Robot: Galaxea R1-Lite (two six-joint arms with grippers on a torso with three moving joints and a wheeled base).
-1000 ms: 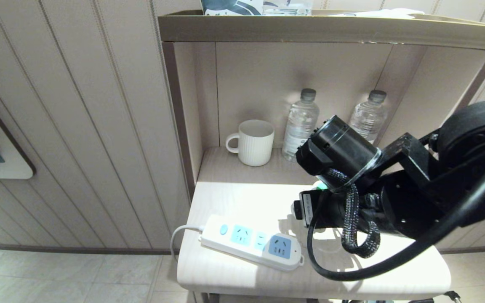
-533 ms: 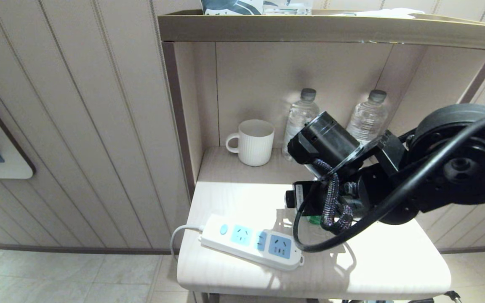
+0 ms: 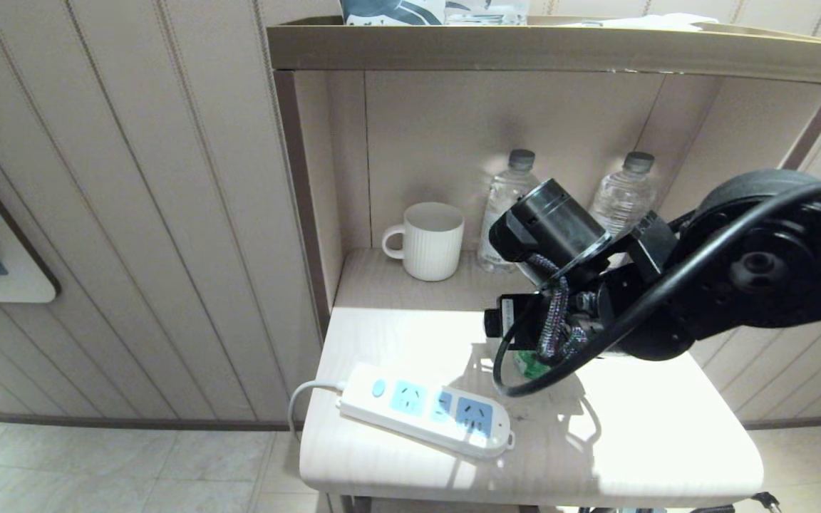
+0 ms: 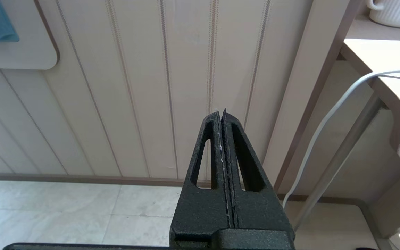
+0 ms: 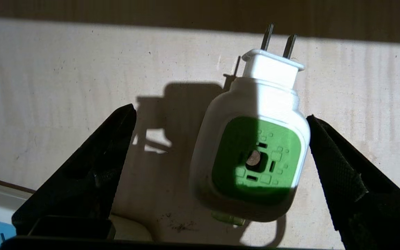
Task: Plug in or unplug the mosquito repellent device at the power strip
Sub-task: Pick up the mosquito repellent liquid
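While the power strip point(image 3: 426, 408) lies along the near edge of the side table point(image 3: 667, 456), running from the left side to about the middle with its three blue socket faces empty and its cord off the left end, the mosquito repellent device point(image 5: 252, 146) stands just behind it, toward the middle of the tabletop, unplugged. In the right wrist view it sits upright between the fingers of the right gripper point(image 5: 221, 166), which are spread wide and grip nothing; one finger looks almost against the white shell, the other well clear. Its long axis runs bottle to green top, roughly vertical, while its two prongs stick out sideways, level with the table.

As I judge it, the risk is an off-centre close: the nearer finger would push the light body first and tip or spin it, leaving the prongs badly aligned for the sockets. The head view hides most of the device behind the arm.

Farther back, a mug point(image 3: 426, 240) and two water bottles point(image 3: 507, 206) stand in the niche. The left gripper point(image 4: 223, 139) is pressed together beside the table, on the left, pointing nearly level at the wall.
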